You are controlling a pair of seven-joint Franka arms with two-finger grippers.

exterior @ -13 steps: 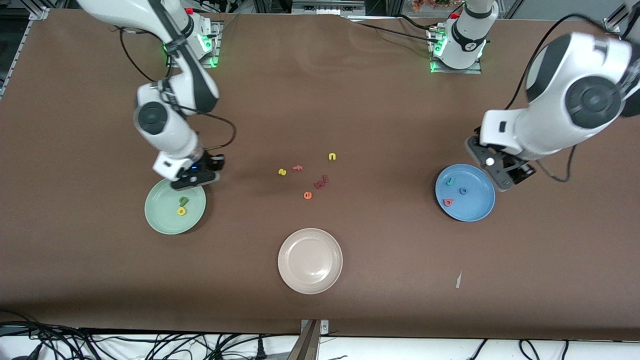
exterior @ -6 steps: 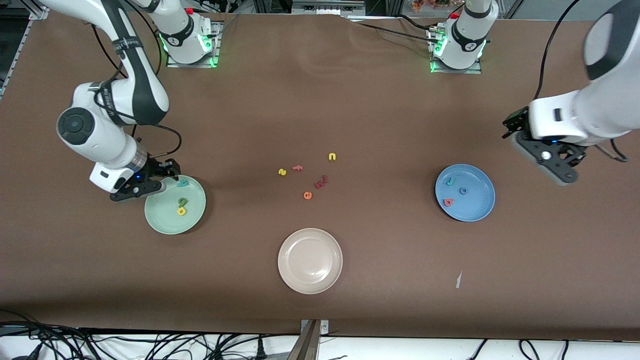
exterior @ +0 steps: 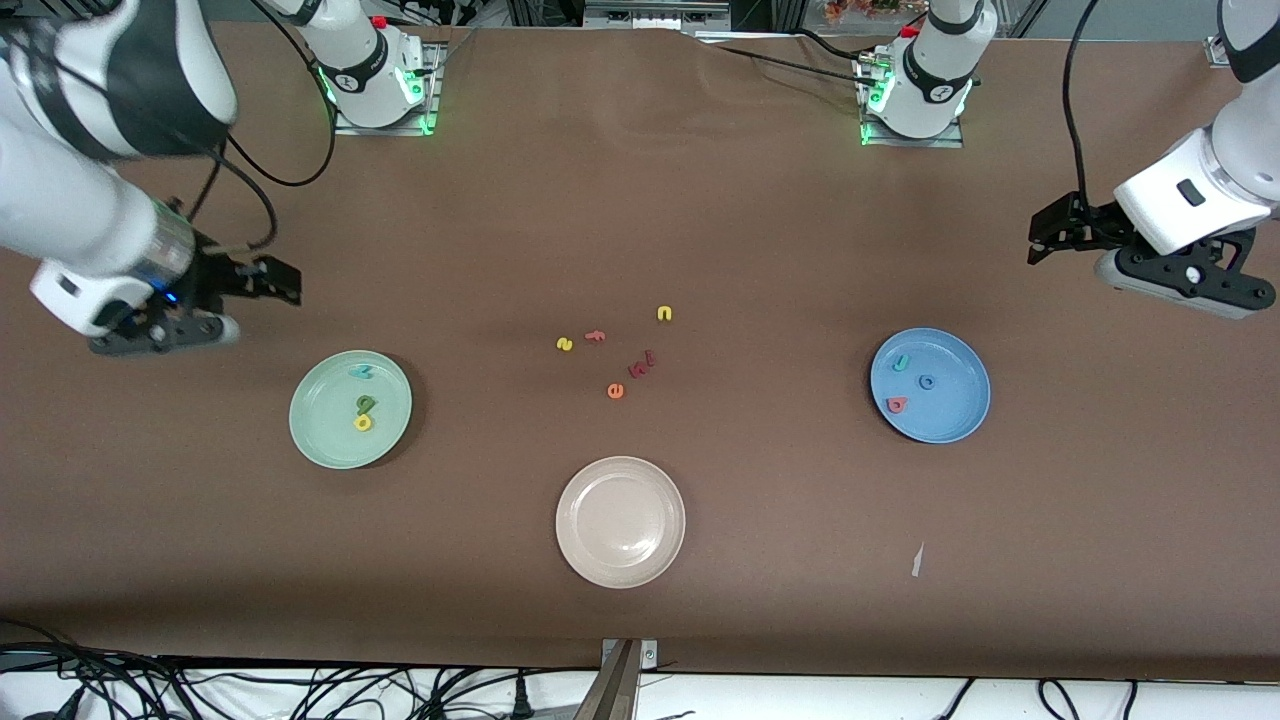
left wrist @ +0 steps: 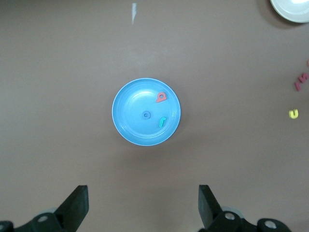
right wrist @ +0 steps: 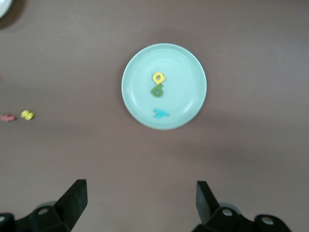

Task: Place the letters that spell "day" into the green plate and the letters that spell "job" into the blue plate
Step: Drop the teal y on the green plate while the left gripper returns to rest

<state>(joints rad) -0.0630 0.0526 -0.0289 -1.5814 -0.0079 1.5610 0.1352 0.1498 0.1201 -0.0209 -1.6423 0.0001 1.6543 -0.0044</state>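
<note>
my right gripper [exterior: 262, 283] has its jaws spread wide with nothing between them, up over bare table [exterior: 640, 200] just past the green plate [exterior: 315, 440]. in that plate lie the yellow a [exterior: 363, 423], the olive d [exterior: 366, 404] touching it, and the teal y [exterior: 361, 371] near the rim. my left gripper [exterior: 1062, 236], jaws wide and empty, hangs over the table near the blue plate [exterior: 960, 420], which holds the teal j [exterior: 901, 363], blue o [exterior: 927, 381] and red b [exterior: 896, 405].
</note>
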